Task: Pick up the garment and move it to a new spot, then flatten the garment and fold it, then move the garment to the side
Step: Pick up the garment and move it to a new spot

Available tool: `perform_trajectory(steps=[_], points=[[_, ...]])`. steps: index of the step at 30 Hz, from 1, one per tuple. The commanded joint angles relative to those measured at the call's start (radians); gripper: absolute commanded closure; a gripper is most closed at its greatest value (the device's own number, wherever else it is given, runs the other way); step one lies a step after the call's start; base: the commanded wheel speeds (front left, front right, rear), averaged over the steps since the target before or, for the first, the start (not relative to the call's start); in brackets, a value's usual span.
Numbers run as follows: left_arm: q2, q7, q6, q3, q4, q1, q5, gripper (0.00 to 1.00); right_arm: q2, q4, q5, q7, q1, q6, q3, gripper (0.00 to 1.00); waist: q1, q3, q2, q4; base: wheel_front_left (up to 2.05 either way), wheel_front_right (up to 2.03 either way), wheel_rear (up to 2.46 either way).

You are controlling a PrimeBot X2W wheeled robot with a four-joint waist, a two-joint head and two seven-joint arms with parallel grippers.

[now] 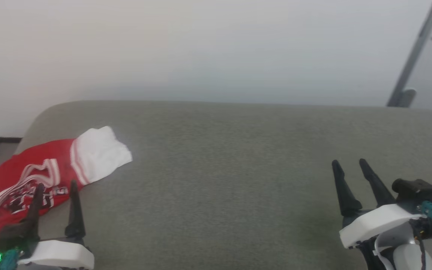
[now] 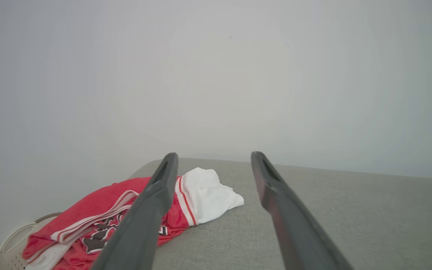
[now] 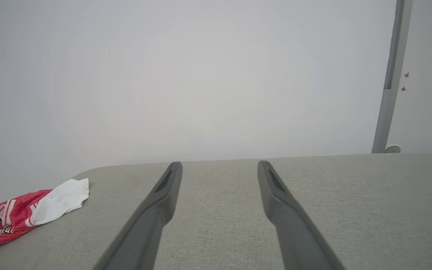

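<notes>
Resting place: garment (image 1: 24,168), a crumpled red jersey-style shirt, lies on the grey woven padded surface (image 1: 238,168), just ahead of the left gripper (image 1: 56,185) and well apart from the right gripper (image 1: 349,163).
Garment look: red body in loose folds; one white sleeve end, bordered by red-white stripes, lies spread on the side nearer the right gripper; a striped trim band crosses the folds; black-and-white block lettering shows in part, unreadable.
Left gripper: two long dark fingers spread wide, holding nothing; the tips overlap the garment's near edge in the head view, contact cannot be told.
Left wrist view: garment (image 2: 88,202) partly behind one finger of the left gripper (image 2: 213,157); a beige perforated basket (image 2: 11,243) beside the garment's left end.
Right gripper: fingers spread wide, empty, over bare surface.
Right wrist view: garment (image 3: 13,213) far to the left of the right gripper (image 3: 219,165).
</notes>
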Motion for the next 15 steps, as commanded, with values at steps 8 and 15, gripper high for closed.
perform_trajectory(steps=[8,15], points=[[0.028,0.004,0.025,0.040,-0.007,0.020,-0.016,0.00,0.010,0.012,0.006,0.002,-0.017,0.000,0.057,0.00,0.0000,-0.025,0.0000,0.153,0.00,0.00,0.00],[0.043,0.015,0.043,0.061,-0.025,0.044,-0.020,0.00,0.016,0.026,0.014,-0.004,-0.036,0.000,0.101,0.00,0.0000,-0.035,0.0000,0.237,0.00,0.00,0.00]])
